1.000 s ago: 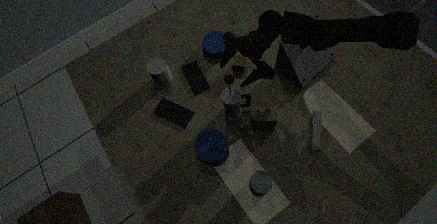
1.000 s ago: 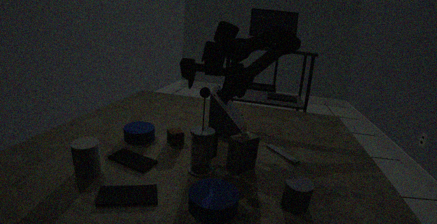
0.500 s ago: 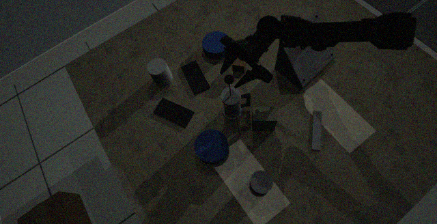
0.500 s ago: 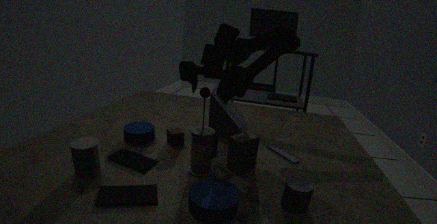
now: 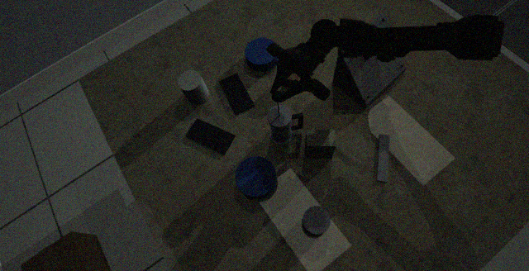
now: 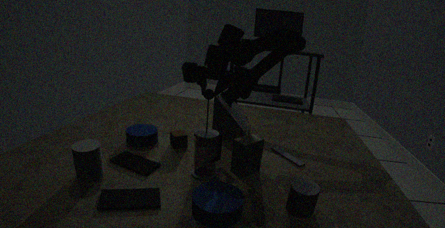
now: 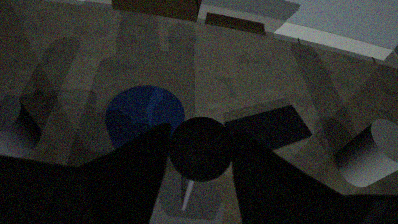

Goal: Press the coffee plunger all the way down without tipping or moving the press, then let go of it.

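While the claw [image 7: 200,150] clamps its knob [image 7: 200,148], the plunger stands raised.
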`<state>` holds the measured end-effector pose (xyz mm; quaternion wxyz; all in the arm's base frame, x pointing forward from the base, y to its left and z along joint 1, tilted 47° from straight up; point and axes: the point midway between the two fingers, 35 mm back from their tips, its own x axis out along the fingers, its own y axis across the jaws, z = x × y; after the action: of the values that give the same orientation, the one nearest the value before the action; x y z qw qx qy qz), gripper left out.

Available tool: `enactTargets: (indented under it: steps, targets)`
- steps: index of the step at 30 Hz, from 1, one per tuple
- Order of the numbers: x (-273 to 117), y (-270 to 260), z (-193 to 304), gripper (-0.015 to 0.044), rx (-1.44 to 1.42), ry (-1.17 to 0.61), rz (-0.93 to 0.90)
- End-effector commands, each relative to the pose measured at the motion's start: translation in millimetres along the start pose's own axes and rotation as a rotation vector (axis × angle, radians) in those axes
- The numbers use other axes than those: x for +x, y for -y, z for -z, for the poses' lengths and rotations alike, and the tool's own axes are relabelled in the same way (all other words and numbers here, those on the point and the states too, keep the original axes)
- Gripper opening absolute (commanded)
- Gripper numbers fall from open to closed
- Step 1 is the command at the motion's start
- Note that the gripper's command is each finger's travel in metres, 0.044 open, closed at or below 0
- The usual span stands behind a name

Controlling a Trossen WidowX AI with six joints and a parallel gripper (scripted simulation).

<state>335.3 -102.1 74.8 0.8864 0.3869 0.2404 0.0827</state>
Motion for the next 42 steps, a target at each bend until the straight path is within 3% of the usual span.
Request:
enactTargets:
  steps: [1, 42]
  targets:
    - [0.3, 0.2, -0.7, 0.0118, 0.002, 0.003, 0.001]
    - [42.5, 4.5, 49.1, 0.0118, 0.002, 0.000, 0.004]
